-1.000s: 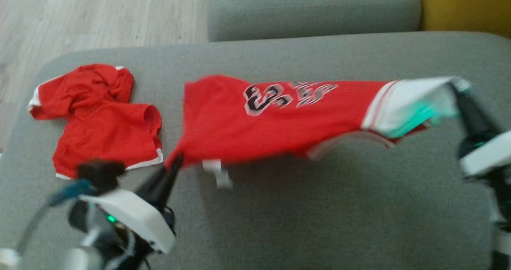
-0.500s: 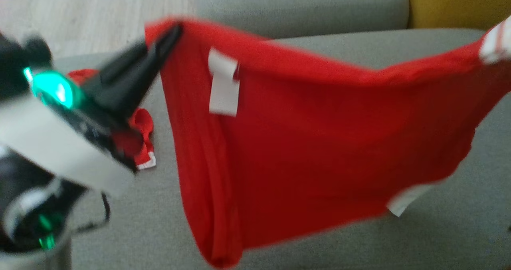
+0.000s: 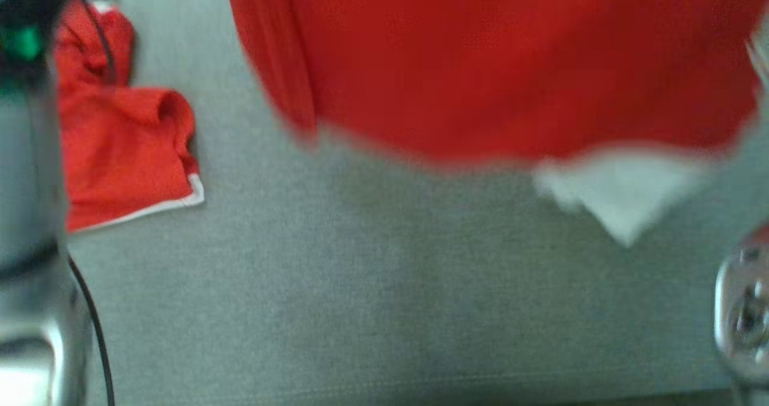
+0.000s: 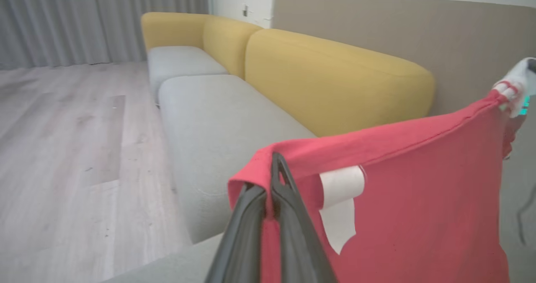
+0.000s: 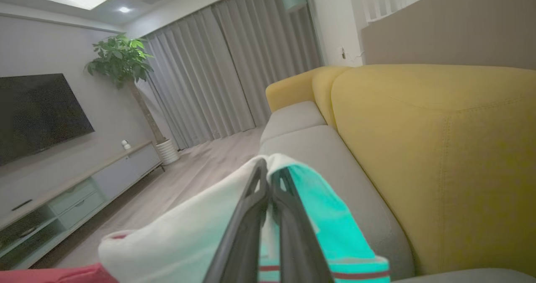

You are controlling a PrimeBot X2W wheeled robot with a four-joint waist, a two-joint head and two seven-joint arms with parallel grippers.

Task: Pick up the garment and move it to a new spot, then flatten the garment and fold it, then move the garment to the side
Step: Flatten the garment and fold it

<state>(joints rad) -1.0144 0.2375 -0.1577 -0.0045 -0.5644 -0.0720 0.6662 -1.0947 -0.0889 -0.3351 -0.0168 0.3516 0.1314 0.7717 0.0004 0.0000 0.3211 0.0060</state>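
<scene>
The garment (image 3: 492, 63), a red jersey with white trim, hangs stretched in the air above the grey sofa seat (image 3: 372, 298), blurred in the head view, its white edge (image 3: 625, 190) dangling lowest. In the left wrist view my left gripper (image 4: 275, 170) is shut on one red corner of the garment (image 4: 418, 199), beside a white label (image 4: 339, 203). In the right wrist view my right gripper (image 5: 271, 170) is shut on the garment's white trimmed end (image 5: 184, 237), tinted teal by a light. The cloth spans between the two grippers.
A second red garment (image 3: 120, 148) lies crumpled on the seat at the left, next to my pale left arm (image 3: 30, 214) and its cable. A yellow sofa back (image 4: 335, 73) runs behind the seats. Wooden floor (image 4: 63, 149) lies beyond; a TV cabinet (image 5: 63, 191) and plant (image 5: 121, 61) stand across the room.
Both grippers have raised the garment off the seat, from lying stretched low to hanging well above it. The head camera's picture has shifted, and both grippers have left its top.
</scene>
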